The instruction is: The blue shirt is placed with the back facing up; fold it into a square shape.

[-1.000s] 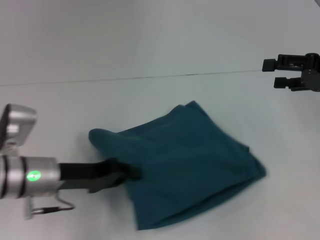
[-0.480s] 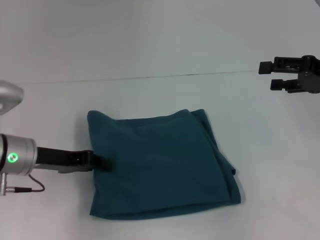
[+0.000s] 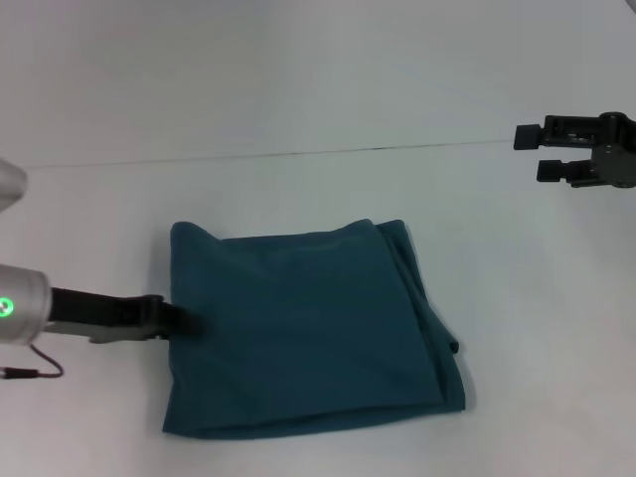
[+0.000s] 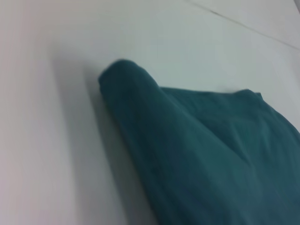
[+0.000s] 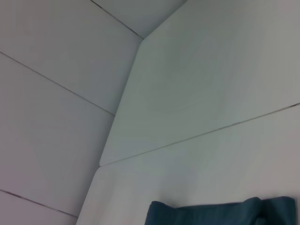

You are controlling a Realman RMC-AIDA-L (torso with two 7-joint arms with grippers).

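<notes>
reaching in from the left, your left gripper (image 3: pixel 184 320) meets the blue shirt (image 3: pixel 308 333) at its left edge; you cannot tell its grip. your right gripper (image 3: pixel 545 151) hangs spread, well apart.

I see the blue shirt (image 3: pixel 308 333) folded into a rough square, lying flat on the white surface, left of centre and toward the near side. Plain teal knit faces up. Layered edges show along its right side; the far-left corner bulges slightly.
</notes>
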